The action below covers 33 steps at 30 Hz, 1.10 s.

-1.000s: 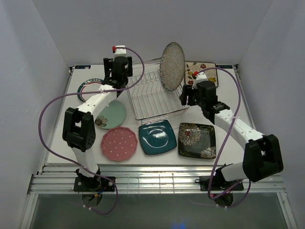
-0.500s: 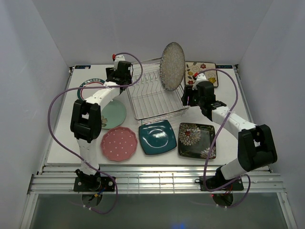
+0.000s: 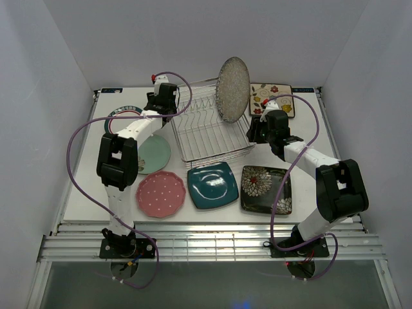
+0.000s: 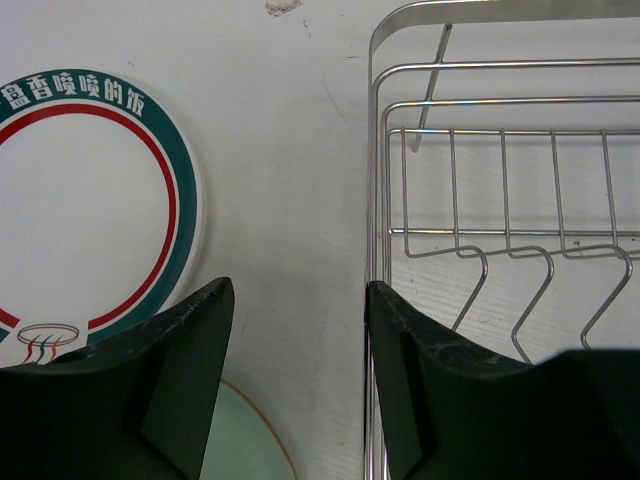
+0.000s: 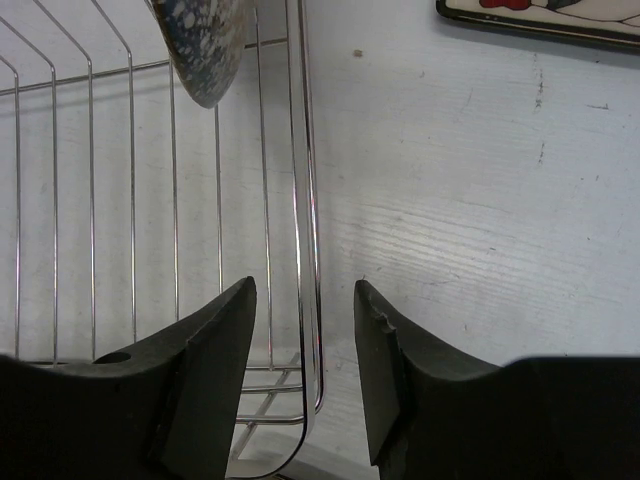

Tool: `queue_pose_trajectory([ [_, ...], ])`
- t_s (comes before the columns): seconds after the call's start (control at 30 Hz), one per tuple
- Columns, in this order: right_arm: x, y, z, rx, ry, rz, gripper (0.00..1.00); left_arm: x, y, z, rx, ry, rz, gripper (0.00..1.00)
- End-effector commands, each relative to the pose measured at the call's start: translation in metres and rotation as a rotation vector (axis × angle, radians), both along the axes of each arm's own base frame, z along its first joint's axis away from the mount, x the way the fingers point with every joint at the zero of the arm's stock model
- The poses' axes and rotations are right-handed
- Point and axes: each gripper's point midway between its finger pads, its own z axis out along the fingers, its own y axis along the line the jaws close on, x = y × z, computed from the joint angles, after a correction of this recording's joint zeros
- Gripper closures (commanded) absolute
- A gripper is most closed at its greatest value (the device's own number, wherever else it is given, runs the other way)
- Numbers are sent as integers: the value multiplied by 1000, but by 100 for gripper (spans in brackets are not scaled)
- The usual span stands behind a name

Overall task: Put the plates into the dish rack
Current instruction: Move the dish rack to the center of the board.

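In the top external view, the dish rack (image 3: pixel 209 132) is seen at the middle of the far half of the table (image 3: pixel 309 138), with the speckled grey plate (image 3: pixel 232 80) standing upright at its far right end. Six plates are left flat on the table: the cream floral plate (image 3: pixel 271 98) behind the rack to the right, the white teal-rimmed plate (image 3: pixel 121 116) to the left, the mint plate (image 3: pixel 155 153) nearer on that side, and the pink plate (image 3: pixel 161 193), the teal plate (image 3: pixel 213 185) and the black floral plate (image 3: pixel 265 188) in a row in front. The left gripper (image 3: pixel 161 106) is held at the rack's left side and the right gripper (image 3: pixel 257 132) at its right side. In the left wrist view, the jaws are seen apart and empty, with bare table between them, the rack's side wire at the inner edge of one finger and the white teal-rimmed plate just beside the other. In the right wrist view, the jaws are likewise parted with nothing held; the rack's rim wire is seen through the gap, though contact cannot be judged. One plate is judged loaded and the next pickup not yet begun. A flat plate must be caught at its rim, tipped on edge and lowered between free prongs.
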Motion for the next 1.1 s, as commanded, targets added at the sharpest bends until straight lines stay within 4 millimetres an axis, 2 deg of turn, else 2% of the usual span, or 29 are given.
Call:
queue_pose_trajectory([
  [0.0,13,6,22,48,-76,2,51,13,8,13,-21,-46,24,34],
  [0.17,13,5,20,45,-77,-7,53,17,4,3,-19,-31,15,40],
  [0.23,14,5,19,44,-76,-7,54,20,3,4,-22,-37,16,41],
  [0.47,14,3,15,40,-71,-18,64,32,-2,-2,-21,-35,1,57],
  [0.6,14,5,14,46,-68,-12,67,38,-5,-5,-21,-34,-11,61],
  [0.67,14,6,13,46,-64,-12,73,41,-8,-7,-28,-34,-23,71],
  [0.73,14,5,14,48,-64,-21,75,43,-11,-11,-31,-31,-33,83],
  [0.9,10,3,16,45,-71,-53,80,55,-25,-20,-39,-28,-84,100],
  [0.93,9,2,15,37,-74,-67,81,55,-27,-28,-25,-15,-91,100],
  [1.07,6,3,17,43,-80,-84,87,59,-36,-33,4,-33,-123,100],
])
